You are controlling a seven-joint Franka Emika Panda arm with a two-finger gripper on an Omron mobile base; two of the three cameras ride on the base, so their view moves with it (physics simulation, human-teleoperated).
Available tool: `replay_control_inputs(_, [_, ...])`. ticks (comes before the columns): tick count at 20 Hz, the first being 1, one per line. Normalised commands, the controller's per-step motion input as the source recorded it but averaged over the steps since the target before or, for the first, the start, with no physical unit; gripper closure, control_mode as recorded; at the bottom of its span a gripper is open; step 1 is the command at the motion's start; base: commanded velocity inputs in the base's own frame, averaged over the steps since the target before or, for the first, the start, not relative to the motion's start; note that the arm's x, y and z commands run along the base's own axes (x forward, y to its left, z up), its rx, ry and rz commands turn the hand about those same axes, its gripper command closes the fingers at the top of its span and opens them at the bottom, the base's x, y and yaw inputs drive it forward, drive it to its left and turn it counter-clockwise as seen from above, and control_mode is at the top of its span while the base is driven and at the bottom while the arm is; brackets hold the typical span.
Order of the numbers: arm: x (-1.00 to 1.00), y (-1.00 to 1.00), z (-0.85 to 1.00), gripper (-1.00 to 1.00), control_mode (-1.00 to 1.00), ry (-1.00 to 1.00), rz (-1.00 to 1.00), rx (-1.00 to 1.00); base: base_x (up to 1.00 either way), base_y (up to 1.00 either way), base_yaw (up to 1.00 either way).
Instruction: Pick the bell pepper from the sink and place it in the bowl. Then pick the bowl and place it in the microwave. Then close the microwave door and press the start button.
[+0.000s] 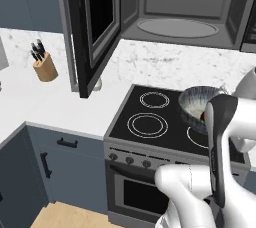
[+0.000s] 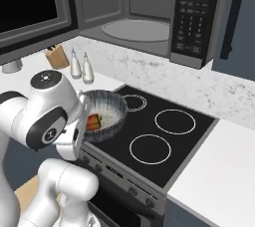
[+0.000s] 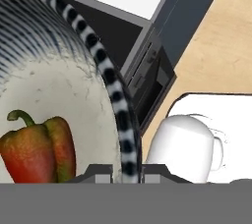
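Observation:
The bowl [image 3: 59, 85], pale inside with a dark striped rim, holds the orange-red bell pepper [image 3: 37, 149]. My gripper [image 3: 127, 171] is shut on the bowl's rim, which passes between the two fingertips. The bowl [image 2: 105, 111] hangs over the stove with the bell pepper [image 2: 93, 121] in it, and my arm hides the hand there. In the left base view the bowl [image 1: 199, 103] sits just behind my forearm. The microwave [image 1: 180, 17] stands above with its grey cavity and turntable showing, and the microwave door [image 1: 95, 27] is swung wide open to the left. The sink is out of view.
A black stovetop [image 2: 164, 131] with ring burners lies under the bowl. A knife block [image 1: 45, 67] and two shakers [image 2: 82, 67] stand on the white counter to the left. The microwave's keypad [image 2: 194, 17] is right of the cavity. Wooden floor [image 3: 216, 46] lies below.

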Motion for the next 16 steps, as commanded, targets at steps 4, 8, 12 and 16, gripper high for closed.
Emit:
replay_control_inputs(4, [-0.02,0.02,0.45,1.00,-1.00,-0.09,0.00,0.00,0.00,0.00,0.00])
replay_control_inputs(8, [-0.23,0.00,0.67,1.00,-1.00,-0.18,0.02,0.00,0.00,0.00,0.00])
replay_control_inputs(12, [-0.13,0.00,0.76,1.00,-1.00,-0.14,0.06,0.00,0.00,0.00,0.00])
replay_control_inputs(16, [0.00,0.03,0.66,1.00,-1.00,-0.17,0.03,-0.01,0.00,0.00,0.00])
